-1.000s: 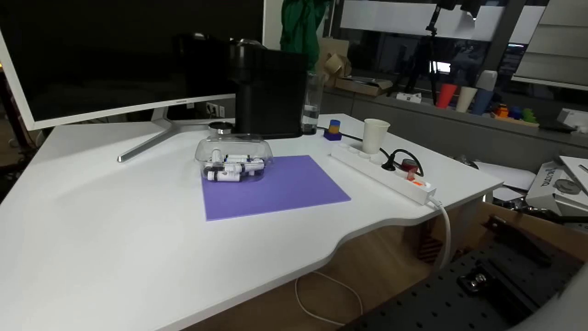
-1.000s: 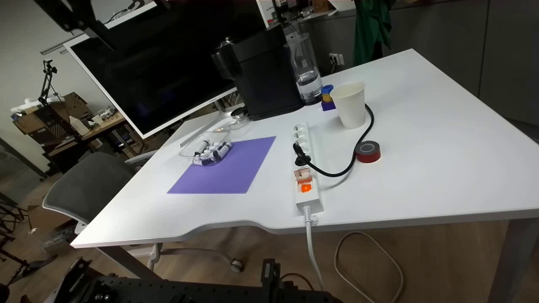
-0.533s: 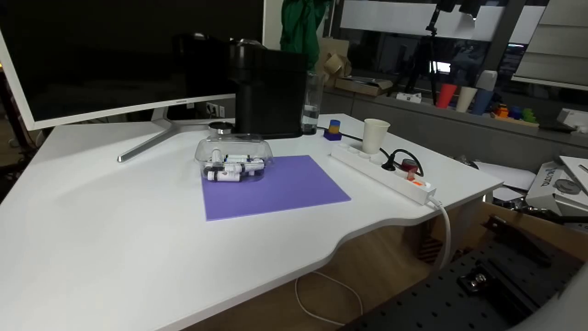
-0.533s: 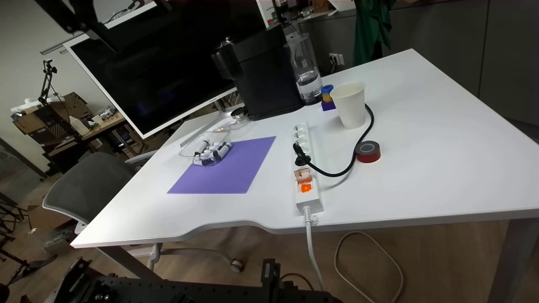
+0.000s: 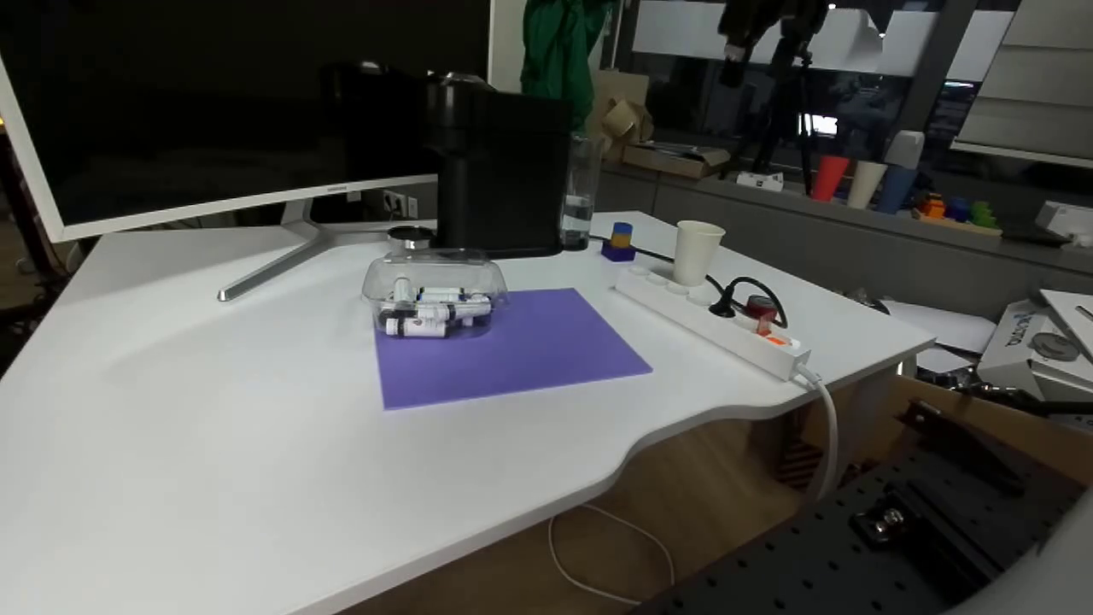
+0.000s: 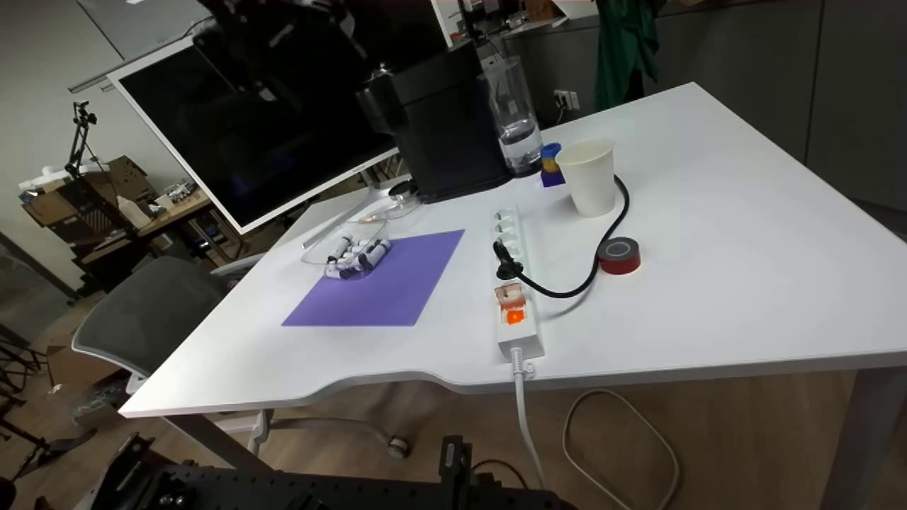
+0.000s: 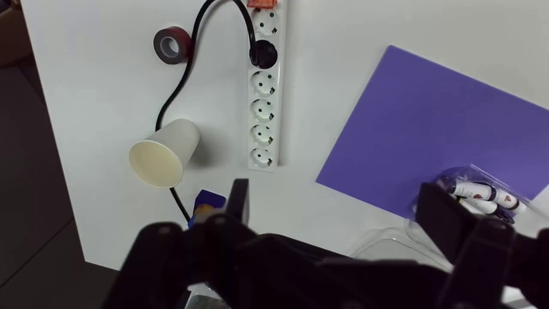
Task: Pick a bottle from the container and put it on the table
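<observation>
The container is a small clear plastic tub (image 5: 465, 269) at the back left of the purple mat, partly over it. It also shows in an exterior view (image 6: 312, 256) and at the right of the wrist view (image 7: 493, 175). Several small white bottles (image 5: 416, 327) with dark ends lie heaped in it; they show in the wrist view too (image 7: 472, 190). The table (image 5: 213, 444) is a white desk top. My gripper (image 7: 334, 193) is open and empty, high above the table. Its right finger hides part of the tub. It shows dark and blurred in an exterior view (image 6: 283, 64).
A purple mat (image 5: 521, 359) lies under part of the tub. A white power strip (image 7: 262, 98), paper cup (image 7: 156, 163) and red tape roll (image 6: 618, 255) lie to one side. A black machine (image 5: 504, 171), a monitor (image 5: 213, 102) and a clear lid (image 7: 386, 240) are at the back.
The gripper has moved: rightward along the top in an exterior view, and further into the top of the picture in an exterior view. The tub, bottles and mat have not moved.
</observation>
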